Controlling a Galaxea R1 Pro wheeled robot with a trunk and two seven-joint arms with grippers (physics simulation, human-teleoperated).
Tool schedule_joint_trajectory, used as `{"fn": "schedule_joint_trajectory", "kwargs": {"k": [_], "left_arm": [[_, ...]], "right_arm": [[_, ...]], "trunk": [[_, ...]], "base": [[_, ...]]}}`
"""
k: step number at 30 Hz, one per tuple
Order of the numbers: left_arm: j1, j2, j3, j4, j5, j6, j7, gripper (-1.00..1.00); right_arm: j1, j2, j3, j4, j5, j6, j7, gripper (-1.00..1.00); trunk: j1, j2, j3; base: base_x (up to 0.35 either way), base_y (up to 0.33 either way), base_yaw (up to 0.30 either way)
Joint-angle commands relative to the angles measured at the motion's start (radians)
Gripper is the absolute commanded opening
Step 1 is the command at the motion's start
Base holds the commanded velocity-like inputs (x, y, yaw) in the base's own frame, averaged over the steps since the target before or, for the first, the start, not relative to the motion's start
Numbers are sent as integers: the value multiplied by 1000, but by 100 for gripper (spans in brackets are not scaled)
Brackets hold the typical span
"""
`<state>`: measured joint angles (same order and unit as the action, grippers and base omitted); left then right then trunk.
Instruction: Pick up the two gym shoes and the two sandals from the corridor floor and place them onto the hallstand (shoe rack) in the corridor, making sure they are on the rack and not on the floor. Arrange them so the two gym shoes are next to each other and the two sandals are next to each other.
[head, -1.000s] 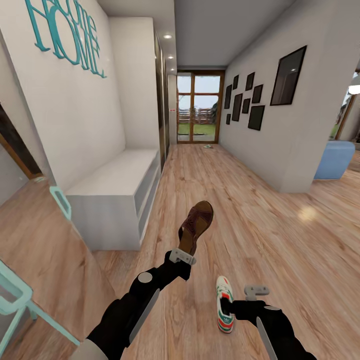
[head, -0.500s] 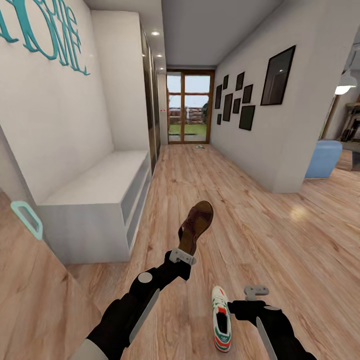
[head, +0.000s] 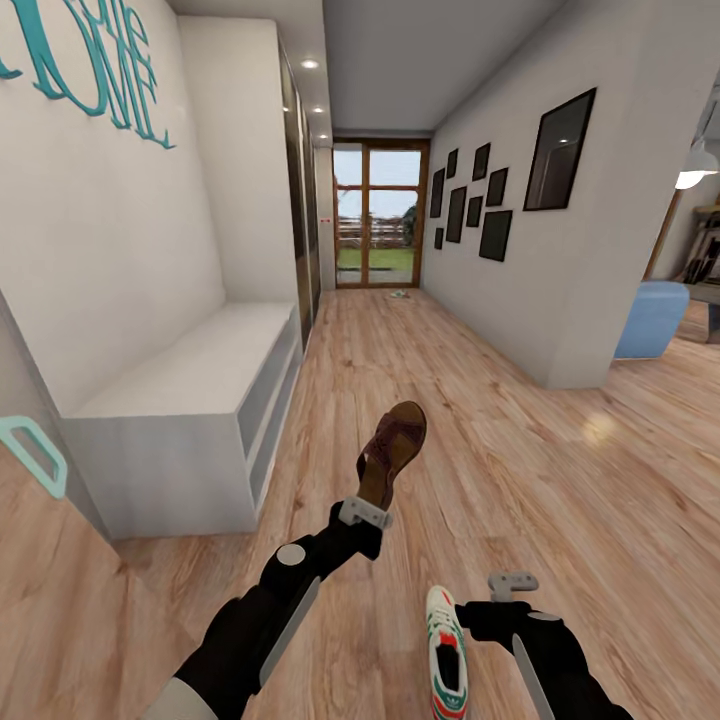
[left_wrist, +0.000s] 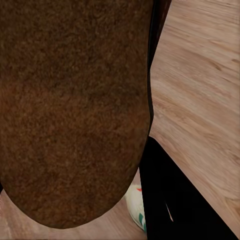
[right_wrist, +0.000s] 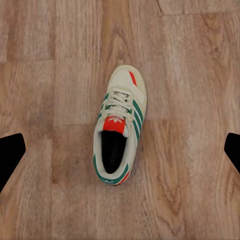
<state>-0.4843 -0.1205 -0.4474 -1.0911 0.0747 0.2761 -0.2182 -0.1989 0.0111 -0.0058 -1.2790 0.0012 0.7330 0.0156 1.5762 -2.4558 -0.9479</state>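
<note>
The left gripper (head: 366, 514) holds one brown sandal (head: 393, 453) by its heel end, the toe pointing up and away from the robot; in the left wrist view its sole (left_wrist: 75, 110) lies right against the camera. The right gripper (head: 512, 581) hangs spread wide and empty above a gym shoe (right_wrist: 118, 145) that lies flat on the corridor floor (head: 480, 470), directly below it and midway between the two fingertips (right_wrist: 10, 155). In the head view that shoe (head: 447, 668) sits just beside the right gripper, on its inner side.

The step in hand looks like collecting this shoe while carrying the sandal. To do it well, the right gripper should drop straight down and close across the shoe's narrow width, near the laced middle, where the sides are firmest; pinching at the open collar may crush it or slip. Meanwhile the sandal arm should stay quiet.

A white rack (head: 190, 400) under teal wall lettering (head: 100, 70) stands ahead of the left gripper, off to its outer side; it seems to be the intended hallstand.
</note>
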Motion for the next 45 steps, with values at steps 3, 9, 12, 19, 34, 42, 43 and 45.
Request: {"fn": "schedule_joint_trajectory", "kwargs": {"k": [3,9,12,19,34,42,43,45], "left_arm": [[-5,-9,2,-1,6,11,16,-100],[-93,-26,3,0,32,52,64,-100],[-147,-29,3,5,114,93,108,-100],[-205,-27,5,55,155,113,233,-100],[-206,-27,0,56,157,83,234,-100],[-206,-28,-2,54,157,77,234,-100],[-206,-28,-2,54,157,77,234,-100],[-206,-29,-2,53,157,77,234,-100]], "right_arm": [[-1,1,-2,1,2,4,1,100],[-6,1,-2,75,4,-36,0,100],[-10,2,-2,131,1,-102,0,100],[-10,1,2,146,6,-218,2,100],[-10,1,1,146,8,-227,1,100],[-10,1,0,152,1,-228,1,100],[-10,1,0,154,0,-238,2,100],[-10,1,0,161,-1,-324,2,100]], "trunk": [[0,0,-1],[0,0,-1],[0,0,-1],[0,0,-1],[0,0,-1],[0,0,-1],[0,0,-1],[0,0,-1]], "base": [[17,0,0],[3,0,0],[0,0,0],[0,0,0],[19,0,0],[148,0,0],[20,0,0],[9,0,0]]}}
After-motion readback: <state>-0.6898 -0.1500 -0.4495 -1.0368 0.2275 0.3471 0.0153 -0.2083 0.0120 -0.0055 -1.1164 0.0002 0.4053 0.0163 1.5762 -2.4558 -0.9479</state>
